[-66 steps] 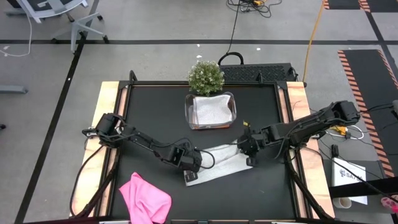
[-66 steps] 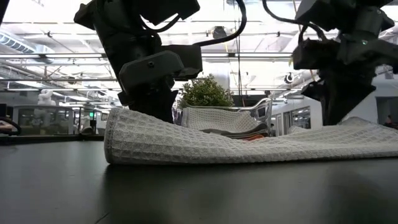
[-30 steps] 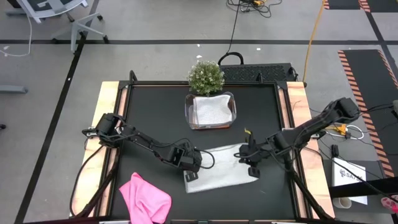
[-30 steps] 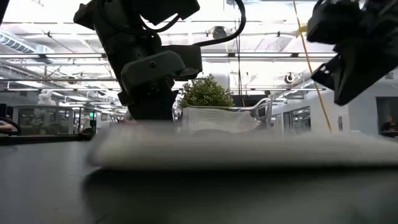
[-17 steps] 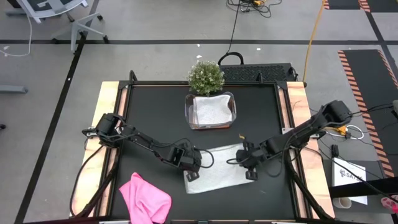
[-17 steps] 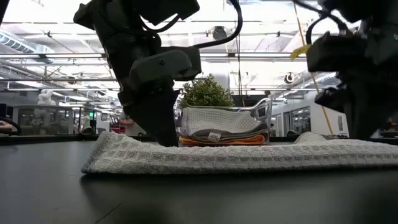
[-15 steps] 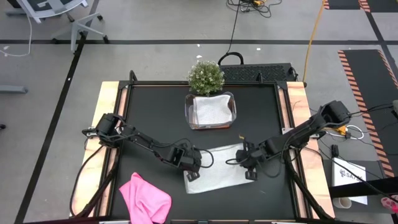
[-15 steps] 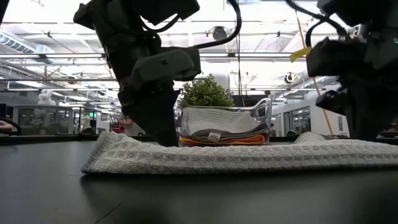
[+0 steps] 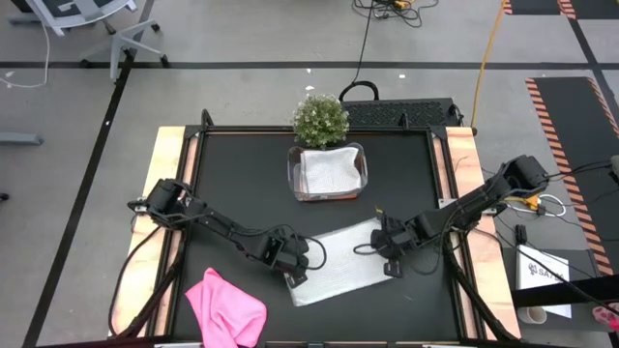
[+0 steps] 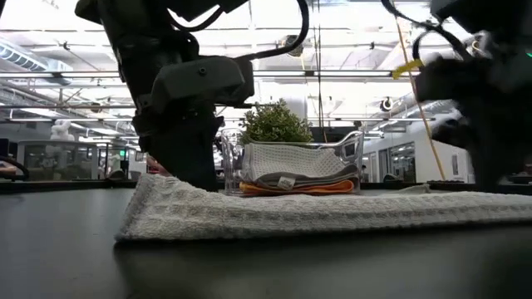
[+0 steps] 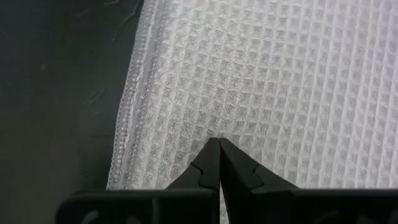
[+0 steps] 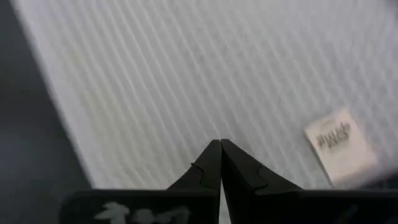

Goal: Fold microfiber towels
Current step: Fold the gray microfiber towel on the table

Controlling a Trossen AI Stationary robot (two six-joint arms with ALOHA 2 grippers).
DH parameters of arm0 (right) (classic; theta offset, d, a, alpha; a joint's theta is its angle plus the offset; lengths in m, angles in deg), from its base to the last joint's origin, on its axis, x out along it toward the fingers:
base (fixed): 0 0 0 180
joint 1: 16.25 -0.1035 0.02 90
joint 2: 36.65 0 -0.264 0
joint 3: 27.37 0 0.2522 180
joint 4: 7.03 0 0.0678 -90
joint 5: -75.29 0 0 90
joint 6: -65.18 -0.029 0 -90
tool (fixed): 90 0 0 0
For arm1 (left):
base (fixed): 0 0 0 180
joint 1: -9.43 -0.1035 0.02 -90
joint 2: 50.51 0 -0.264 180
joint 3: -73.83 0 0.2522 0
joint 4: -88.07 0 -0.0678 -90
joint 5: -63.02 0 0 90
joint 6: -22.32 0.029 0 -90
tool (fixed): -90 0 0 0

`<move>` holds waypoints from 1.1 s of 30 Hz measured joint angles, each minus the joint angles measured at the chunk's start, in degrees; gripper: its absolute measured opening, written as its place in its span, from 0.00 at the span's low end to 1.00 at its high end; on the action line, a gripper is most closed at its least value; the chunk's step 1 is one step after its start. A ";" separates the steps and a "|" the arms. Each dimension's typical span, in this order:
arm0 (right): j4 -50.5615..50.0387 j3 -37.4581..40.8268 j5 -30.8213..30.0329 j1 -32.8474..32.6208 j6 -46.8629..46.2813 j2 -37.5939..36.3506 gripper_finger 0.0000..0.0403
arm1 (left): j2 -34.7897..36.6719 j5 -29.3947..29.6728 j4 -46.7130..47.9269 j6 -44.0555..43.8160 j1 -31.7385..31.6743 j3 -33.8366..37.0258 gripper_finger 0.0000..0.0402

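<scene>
Grey towel (image 9: 338, 261) laid flat on tabletop (image 9: 232, 184), long axis left-right. Left hand (image 9: 295, 274) pressed together at left end, right hand (image 9: 387, 259) together at right end; nothing clamped.

Waffle-weave grey towel (image 11: 261, 81) of soft cloth on matt black table (image 9: 242, 184); clear glossy plastic tub (image 10: 349, 162)

grey floor (image 9: 242, 39), office chair (image 9: 87, 24), ceiling lights (image 10: 349, 12)

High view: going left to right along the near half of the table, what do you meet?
Crumpled bright pink microfiber towel → left gripper, shut → flat light grey waffle-weave towel → right gripper, shut.
</scene>
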 joint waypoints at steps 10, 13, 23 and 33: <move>2.63 -0.21 -0.30 6.10 4.05 -6.98 0.02 | -0.19 0.72 -0.53 3.02 -1.45 -1.95 0.05; 0.67 -0.17 -0.25 9.84 7.11 -7.19 0.08 | -0.19 0.53 -0.59 3.29 -1.62 -1.98 0.03; -8.14 -0.17 -0.42 23.53 13.09 -7.19 0.35 | -0.19 0.71 -0.65 3.40 -1.62 -2.01 0.05; -7.47 0.03 5.82 29.20 16.81 -4.55 0.45 | -0.17 0.71 -0.67 3.38 -1.62 -2.05 0.01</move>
